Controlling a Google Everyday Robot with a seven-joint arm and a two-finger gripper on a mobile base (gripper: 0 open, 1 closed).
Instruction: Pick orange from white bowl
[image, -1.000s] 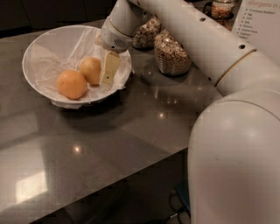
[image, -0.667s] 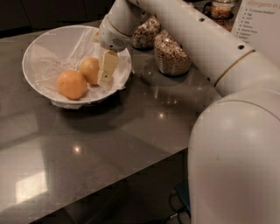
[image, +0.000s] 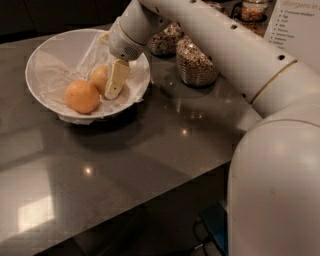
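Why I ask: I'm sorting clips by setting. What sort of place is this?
Likely a kitchen counter: glossy grey countertop, glass jars of cereal, white paper-lined bowl, where the gripper sits beside the pale yellowish orange.

We see the gripper (image: 111, 89) low in the right half of the white bowl (image: 37, 60), against the orange (image: 99, 77); its cream shell looks like smooth, matt plastic. The arm (image: 225, 45) behind it has a smooth white casing with a soft satin sheen. The bowl is lined with crumpled, thin white paper (image: 55, 80). The orange's skin looks smooth and faintly shiny, and the deeper orange fruit (image: 82, 96) to its left looks finely dimpled and duller. The table (image: 150, 150) is grey, polished and glossy, throwing back lamp glints. At the far right, the jars (image: 196, 62) are clear glass.
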